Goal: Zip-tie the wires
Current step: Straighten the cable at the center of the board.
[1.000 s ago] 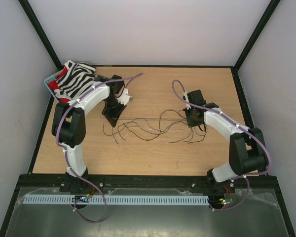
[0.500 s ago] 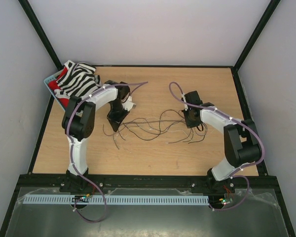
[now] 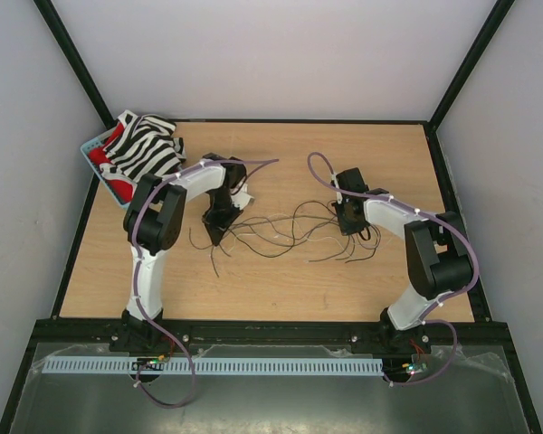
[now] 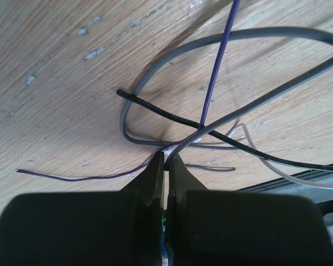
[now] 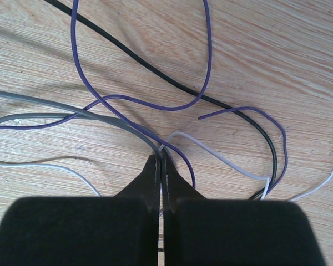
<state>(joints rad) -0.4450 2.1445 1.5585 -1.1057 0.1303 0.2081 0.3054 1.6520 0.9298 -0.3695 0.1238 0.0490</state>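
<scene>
As the left gripper (image 4: 165,162) pinches the wires (image 4: 266,32), the right gripper (image 5: 160,158) mirrors.

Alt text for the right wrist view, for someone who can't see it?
Right gripper, jaws shut, pinches the wires where gray, purple and pale strands meet at its tips. Purple and black strands loop across the wooden table beyond.

A robotics lab test cell: a wooden table (image 3: 281,289) boxed in by plain white panels (image 3: 281,54) and black frame posts (image 3: 71,59), with a left arm (image 3: 143,280) and right arm (image 3: 407,313) bolted at its near edge.
</scene>
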